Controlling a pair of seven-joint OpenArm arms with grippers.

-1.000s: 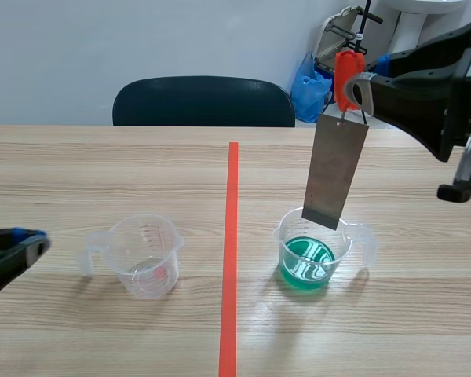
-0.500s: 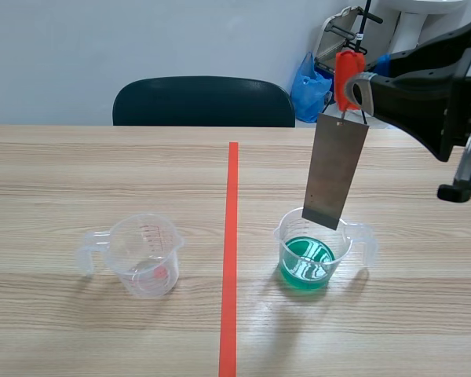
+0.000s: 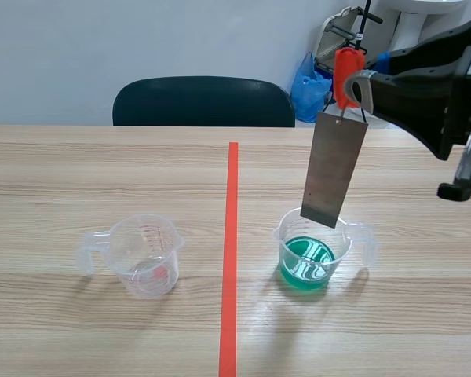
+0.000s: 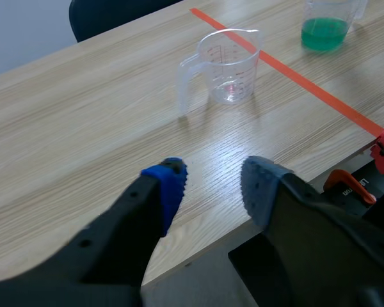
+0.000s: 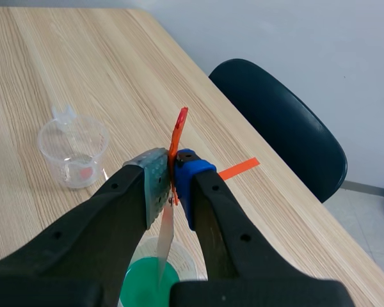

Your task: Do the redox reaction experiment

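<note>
A grey metal plate (image 3: 334,169) hangs from an orange-red clip (image 3: 345,77), and my right gripper (image 3: 355,85) is shut on that clip, raised over the table's right half. The plate's lower edge is at about rim height of a clear beaker of green liquid (image 3: 314,250). In the right wrist view the clip (image 5: 177,131) is pinched in the gripper (image 5: 173,173), and the plate (image 5: 166,236) points down at the green beaker (image 5: 147,281). An empty clear beaker (image 3: 145,255) stands left of the tape line. My left gripper (image 4: 214,185) is open over the table's near edge, well short of the empty beaker (image 4: 229,64).
An orange-red tape line (image 3: 231,251) divides the table. A dark chair (image 3: 204,100) and a blue bag (image 3: 310,86) are behind the far edge. Below the table's near edge (image 4: 205,252) is an orange clamp (image 4: 349,185).
My left gripper has drawn back out of the scene view at the left. The plate has stayed still above the green beaker.
</note>
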